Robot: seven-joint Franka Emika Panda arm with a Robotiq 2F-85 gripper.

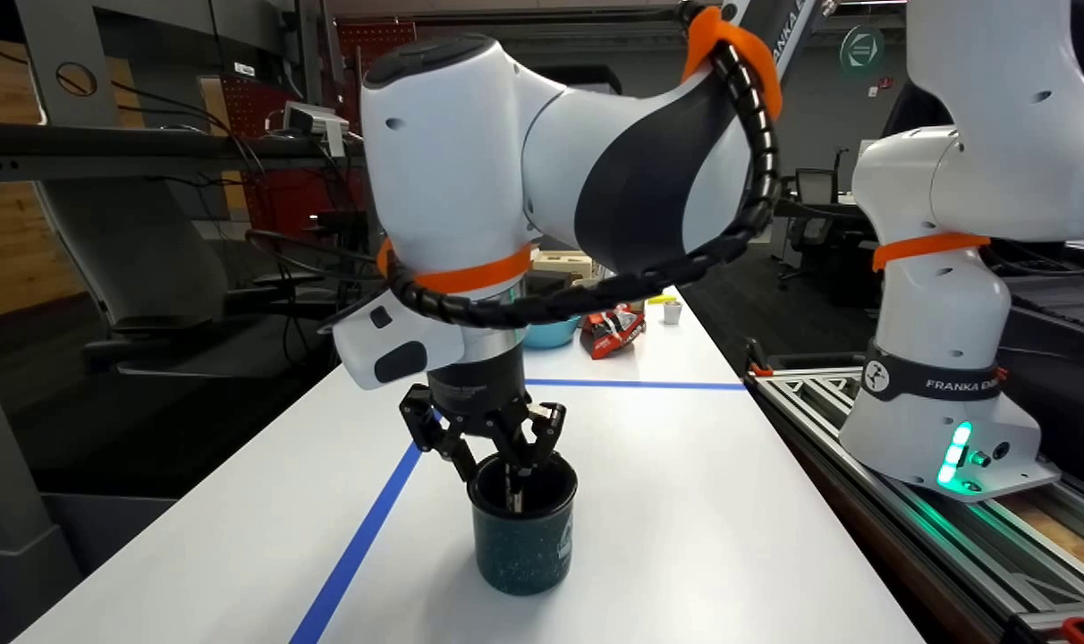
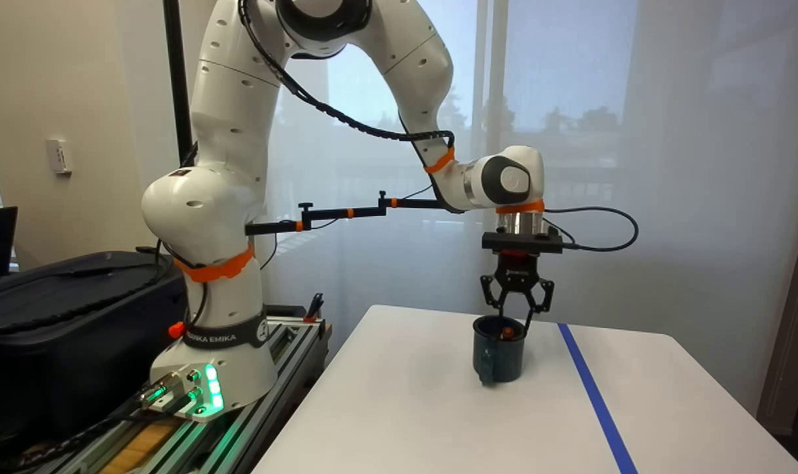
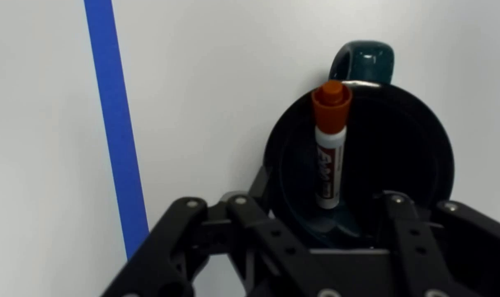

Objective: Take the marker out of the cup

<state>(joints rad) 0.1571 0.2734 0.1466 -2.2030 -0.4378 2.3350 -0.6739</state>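
In the wrist view, one finger is at the left rim of the cup; inside or outside, we cannot tell. The marker rests in the cup, cap toward its handle. Our gripper, spread and empty, has its other finger above the cup's right half. We should bring both inside the rim, ease handle-ward, close gently, lift straight.

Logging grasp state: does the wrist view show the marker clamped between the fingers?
No, the gripper fingers stand apart there, with visible gaps on both sides of the marker.
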